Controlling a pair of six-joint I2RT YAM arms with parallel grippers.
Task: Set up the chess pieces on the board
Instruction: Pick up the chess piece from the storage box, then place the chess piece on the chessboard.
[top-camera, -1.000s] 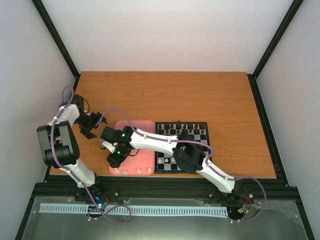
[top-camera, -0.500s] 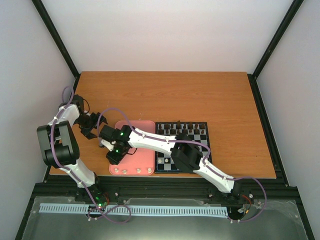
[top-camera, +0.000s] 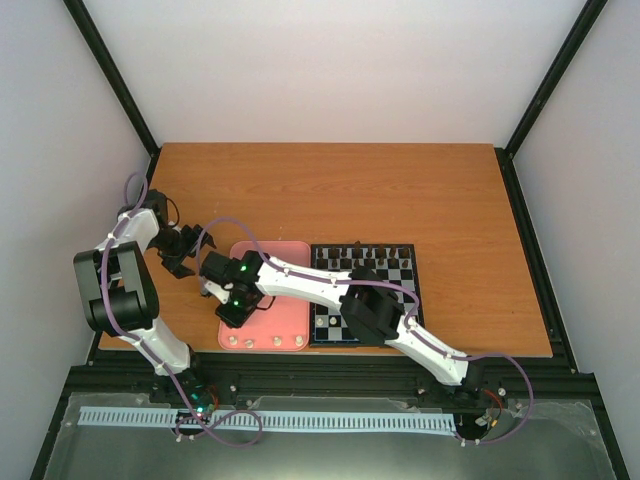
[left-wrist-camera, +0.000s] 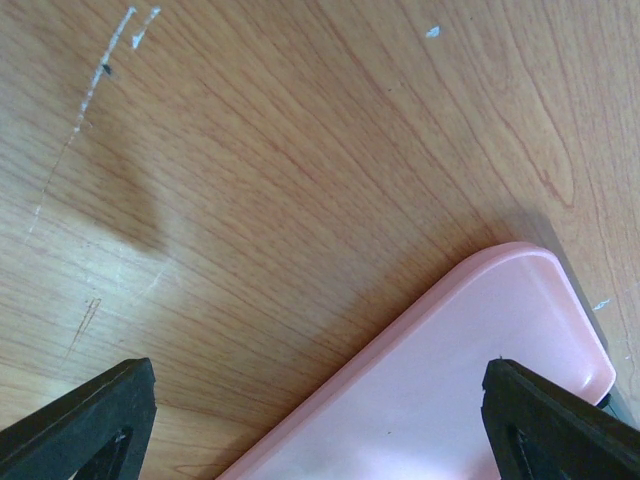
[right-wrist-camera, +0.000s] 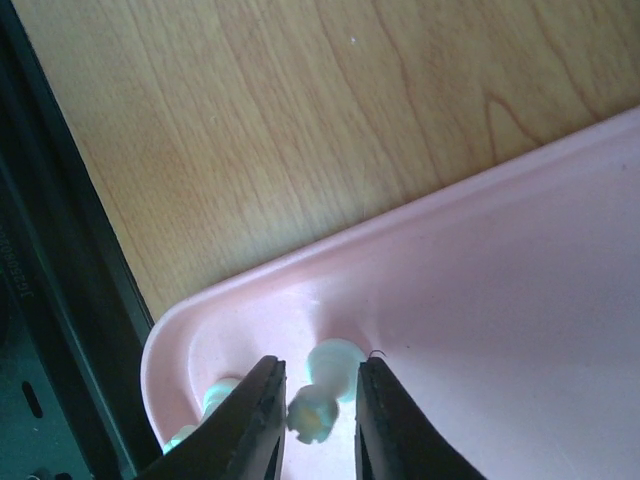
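The left gripper (left-wrist-camera: 320, 430) hangs over the table (left-wrist-camera: 250, 150) by the far left corner of the pink tray (left-wrist-camera: 480, 370). Its 2 fingers are wide apart and hold nothing. In the tray's near left corner, the right gripper (right-wrist-camera: 312, 425) pinches 1 cream chess piece (right-wrist-camera: 310, 412). More cream pieces (top-camera: 277, 341) sit along the tray's near edge. The board (top-camera: 414, 262) lies just right of the tray.

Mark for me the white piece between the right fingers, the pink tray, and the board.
white piece (right-wrist-camera: 312, 408): right wrist view, on its top end.
pink tray (right-wrist-camera: 500, 300): right wrist view, on its bare floor.
board (top-camera: 403, 275): top external view, on bare squares near its right edge.
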